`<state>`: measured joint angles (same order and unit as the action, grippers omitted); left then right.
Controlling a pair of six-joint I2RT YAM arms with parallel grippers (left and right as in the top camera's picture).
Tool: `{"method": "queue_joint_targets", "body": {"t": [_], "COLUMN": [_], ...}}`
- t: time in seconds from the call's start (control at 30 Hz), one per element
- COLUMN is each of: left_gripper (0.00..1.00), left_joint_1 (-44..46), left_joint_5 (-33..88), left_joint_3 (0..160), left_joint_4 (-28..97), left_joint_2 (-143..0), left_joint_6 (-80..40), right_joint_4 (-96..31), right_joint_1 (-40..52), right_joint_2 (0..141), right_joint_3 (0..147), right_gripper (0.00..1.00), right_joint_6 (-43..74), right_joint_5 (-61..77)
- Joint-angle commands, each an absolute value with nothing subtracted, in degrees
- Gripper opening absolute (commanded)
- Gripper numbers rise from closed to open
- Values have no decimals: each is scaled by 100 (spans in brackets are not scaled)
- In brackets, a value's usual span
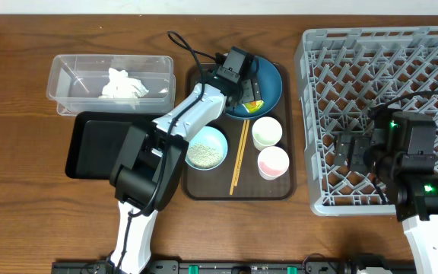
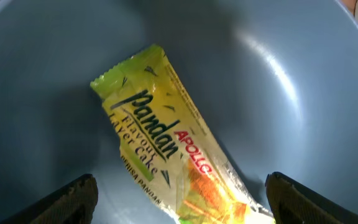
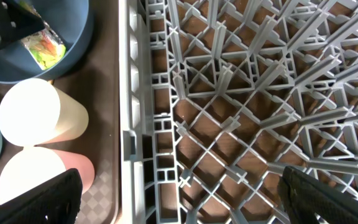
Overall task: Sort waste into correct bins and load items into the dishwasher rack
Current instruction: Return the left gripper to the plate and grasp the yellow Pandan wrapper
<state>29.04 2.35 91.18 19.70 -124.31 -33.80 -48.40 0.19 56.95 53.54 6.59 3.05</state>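
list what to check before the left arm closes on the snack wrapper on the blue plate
1. Is the left end effector open: ok, fingers wide apart.
2. Is the snack wrapper between the fingers: ok, its lower end lies in the gap, on a diagonal.
3. Is the wrapper free on the dark blue plate: ok, nothing lies on it.
4. Fingertip height above the plate: cannot tell.
5. Is the right end effector out of the way: ok, open over the dishwasher rack.
6. Which bin takes it: cannot tell; the clear tub holds the tissue, and the black tray lies next to it.
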Motion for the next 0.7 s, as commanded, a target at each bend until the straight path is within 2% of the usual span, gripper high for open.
{"method": "queue_joint_targets", "body": {"t": [0.0, 0.67], "left_gripper": [89, 89], "left_joint_1": [2886, 2941], "left_joint_5": [213, 449], "left_joint_3": [9098, 9098], "left_joint_4": [1879, 1594], "left_joint_2": [-12521, -12811], "left_joint_6": [-3483, -3826], "right_joint_4": [-4847, -4849], "right_joint_1": [78, 78], "right_joint_2": [5682, 5682], "right_joint_3": [5465, 5465], "right_gripper": [99, 99], "right_joint_6": [727, 727], "right_joint_5": [344, 346]}}
